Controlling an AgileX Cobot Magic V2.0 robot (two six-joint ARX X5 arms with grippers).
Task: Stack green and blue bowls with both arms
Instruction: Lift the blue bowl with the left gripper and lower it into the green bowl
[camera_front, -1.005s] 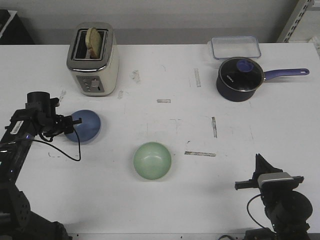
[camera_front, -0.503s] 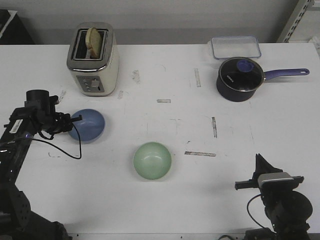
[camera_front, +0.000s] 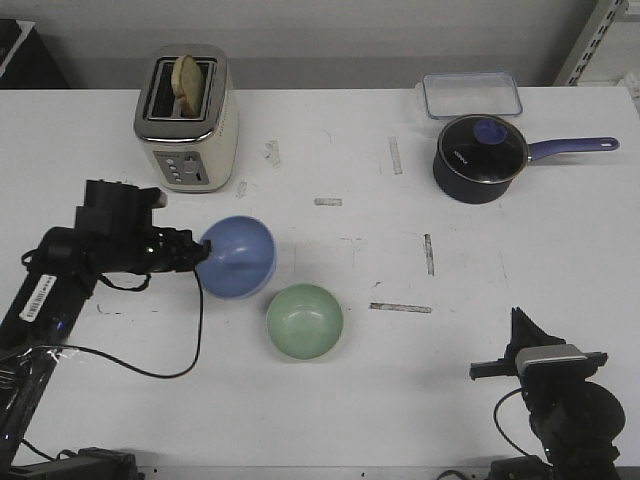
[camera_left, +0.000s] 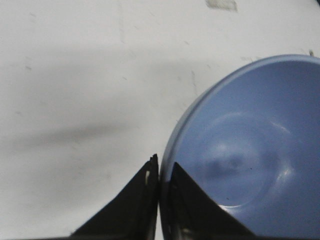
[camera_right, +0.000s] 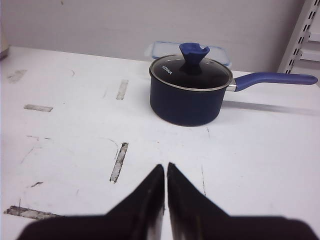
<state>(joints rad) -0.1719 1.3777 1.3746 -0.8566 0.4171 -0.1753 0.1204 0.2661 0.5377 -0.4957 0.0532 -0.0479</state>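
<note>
A lab's mock kitchen: taped white table (camera_front: 330, 140), toaster (camera_front: 186, 117), saucepan (camera_front: 481, 158).

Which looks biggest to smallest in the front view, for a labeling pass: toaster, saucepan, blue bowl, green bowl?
1. Toaster
2. Saucepan, counting its handle
3. Blue bowl and green bowl: they look about alike; the blue one is tilted in the left pincer, so no ranking between them.

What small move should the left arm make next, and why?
Probably carry the blue bowl a little further right and toward the robot, over the green bowl. The left gripper pinches its rim, and the bowl hangs tilted beside the green one, not yet above it.
</note>
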